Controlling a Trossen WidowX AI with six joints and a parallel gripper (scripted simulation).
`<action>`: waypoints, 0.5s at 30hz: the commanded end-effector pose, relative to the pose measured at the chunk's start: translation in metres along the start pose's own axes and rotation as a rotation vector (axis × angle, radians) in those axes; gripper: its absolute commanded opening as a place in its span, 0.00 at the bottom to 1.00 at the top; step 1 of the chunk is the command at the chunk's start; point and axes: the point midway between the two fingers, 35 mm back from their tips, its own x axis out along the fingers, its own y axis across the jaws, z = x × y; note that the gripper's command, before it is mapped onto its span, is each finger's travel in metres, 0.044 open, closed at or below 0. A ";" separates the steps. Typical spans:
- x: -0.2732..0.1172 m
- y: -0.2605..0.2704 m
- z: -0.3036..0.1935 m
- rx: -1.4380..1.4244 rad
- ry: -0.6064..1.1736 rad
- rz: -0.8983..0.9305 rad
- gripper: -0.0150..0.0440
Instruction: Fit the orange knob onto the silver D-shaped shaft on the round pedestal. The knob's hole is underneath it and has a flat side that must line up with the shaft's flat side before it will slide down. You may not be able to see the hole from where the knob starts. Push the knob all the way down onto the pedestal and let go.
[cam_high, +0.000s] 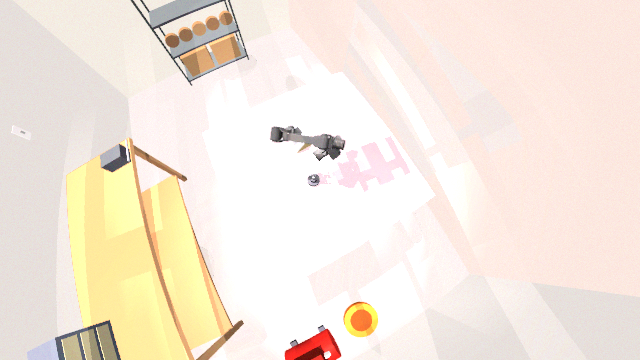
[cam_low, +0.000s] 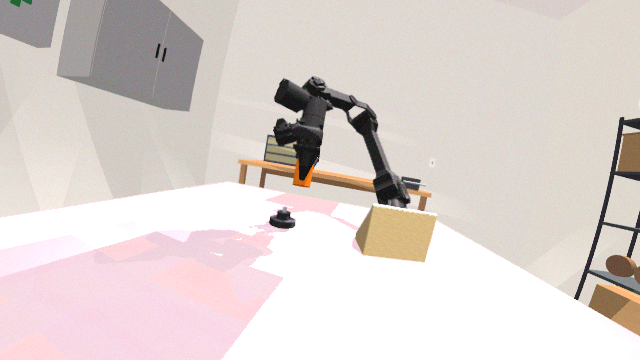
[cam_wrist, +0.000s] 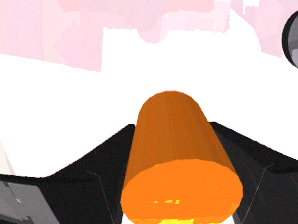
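Observation:
The orange knob (cam_low: 301, 183) (cam_wrist: 175, 142) is held between the fingers of my gripper (cam_low: 303, 174) (cam_wrist: 172, 129), which is shut on it. The knob hangs high above the table, nearly upright, with its lower end below the fingertips in the exterior view. Its hole is not visible. The round dark pedestal (cam_high: 313, 181) (cam_low: 282, 223) stands on the table, lower than the knob and a little to its left in the exterior view. Its short silver shaft (cam_low: 284, 209) points up; its flat side cannot be made out. The pedestal's edge (cam_wrist: 293, 42) shows at the right of the wrist view.
A tan slanted block (cam_low: 400, 235) (cam_high: 303, 148) stands on the table near the arm's base. A wooden bench (cam_high: 105, 250), a shelf rack (cam_high: 200, 30), a red object (cam_high: 312, 345) and a yellow-orange round object (cam_high: 361, 320) are away from the table.

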 end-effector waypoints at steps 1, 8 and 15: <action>0.008 0.002 0.001 0.003 -0.010 -0.105 0.25; 0.020 0.003 0.002 0.004 -0.011 -0.224 0.25; 0.046 0.000 0.006 0.005 -0.012 -0.224 0.25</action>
